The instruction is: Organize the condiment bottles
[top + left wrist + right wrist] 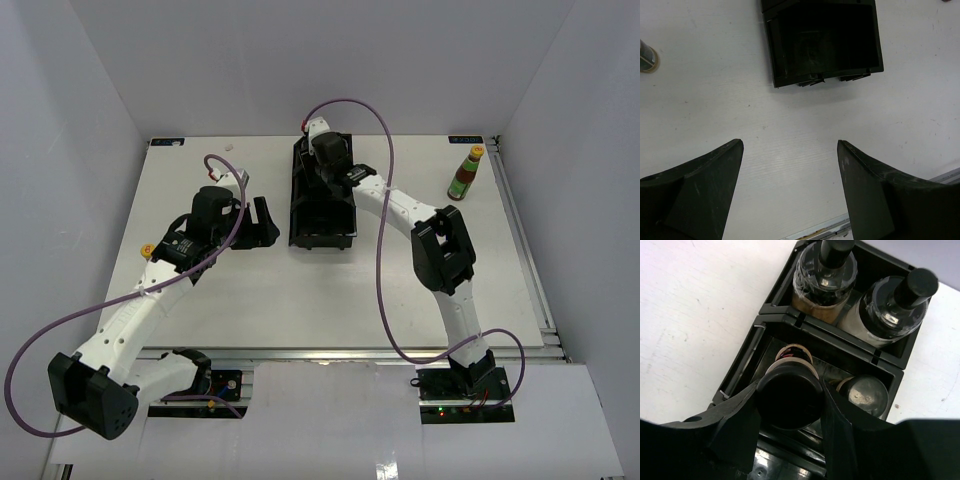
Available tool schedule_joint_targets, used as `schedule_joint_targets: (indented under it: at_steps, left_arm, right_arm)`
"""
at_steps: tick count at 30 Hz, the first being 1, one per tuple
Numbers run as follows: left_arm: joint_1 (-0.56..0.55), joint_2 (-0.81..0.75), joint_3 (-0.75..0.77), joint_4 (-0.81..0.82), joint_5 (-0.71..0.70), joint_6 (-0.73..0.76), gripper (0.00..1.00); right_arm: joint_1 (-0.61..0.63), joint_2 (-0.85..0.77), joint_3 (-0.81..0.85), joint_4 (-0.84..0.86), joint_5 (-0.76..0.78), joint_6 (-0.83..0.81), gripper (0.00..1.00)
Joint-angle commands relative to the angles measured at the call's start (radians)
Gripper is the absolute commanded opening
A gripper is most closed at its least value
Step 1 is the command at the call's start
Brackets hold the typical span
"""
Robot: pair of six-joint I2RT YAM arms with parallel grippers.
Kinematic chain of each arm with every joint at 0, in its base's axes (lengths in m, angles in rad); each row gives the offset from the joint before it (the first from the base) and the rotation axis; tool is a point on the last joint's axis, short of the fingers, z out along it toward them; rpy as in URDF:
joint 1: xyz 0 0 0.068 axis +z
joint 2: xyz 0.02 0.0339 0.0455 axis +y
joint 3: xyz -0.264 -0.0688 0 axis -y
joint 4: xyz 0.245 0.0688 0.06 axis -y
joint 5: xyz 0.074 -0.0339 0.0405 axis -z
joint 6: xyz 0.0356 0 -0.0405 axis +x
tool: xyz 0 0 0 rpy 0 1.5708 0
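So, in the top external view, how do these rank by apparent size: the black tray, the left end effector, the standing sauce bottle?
1. black tray, plainly the largest.
2. left end effector; it may be nearer the camera, so its look is less sure.
3. sauce bottle, the smallest.

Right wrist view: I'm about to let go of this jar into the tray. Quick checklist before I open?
1. Right gripper grips the black-capped jar on both sides of its cap: ok.
2. Jar over the middle compartment of the tray: ok.
3. Jar resting on the compartment floor: cannot tell, bottom hidden.
4. Gap to the neighbouring jar: ok.
5. Left gripper open, apart from the tray: ok.
6. All bottles stowed: not ok, a sauce bottle stands on the table.
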Motion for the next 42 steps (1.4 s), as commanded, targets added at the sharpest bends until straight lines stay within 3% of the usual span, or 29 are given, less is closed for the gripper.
schedule_joint_targets:
  at_steps: [1, 4, 7, 18, 26, 38, 42]
  left_arm:
    - [0.0, -0.025, 0.003, -0.007, -0.01, 0.012, 0.87]
    - [0.0, -0.026, 0.001, -0.003, -0.01, 0.011, 0.86]
    - [0.0, -0.024, 0.002, -0.001, -0.008, 0.012, 0.87]
    - [-0.002, -0.013, 0.03, -0.012, -0.002, 0.015, 0.86]
    - [0.0, -0.017, 0.026, -0.009, -0.001, 0.011, 0.86]
    - [0.0, -0.01, 0.022, -0.004, -0.013, 0.009, 0.87]
    - [0.0, 0.017, 0.028, -0.012, -0.091, -0.001, 0.87]
  right_arm:
    - [0.006, 0.011, 0.021, 0.041, 0.048, 0.005, 0.11]
    - [0.006, 0.011, 0.014, 0.041, 0.063, 0.008, 0.14]
    - [0.006, 0.019, 0.02, 0.03, 0.07, 0.008, 0.28]
    - [0.003, 0.04, 0.037, -0.011, 0.099, 0.019, 0.41]
    - [-0.001, 0.064, 0.075, -0.042, 0.106, 0.026, 0.57]
    - [-0.006, 0.067, 0.1, -0.058, 0.119, 0.034, 0.63]
    - [-0.006, 0.052, 0.134, -0.09, 0.105, 0.036, 0.63]
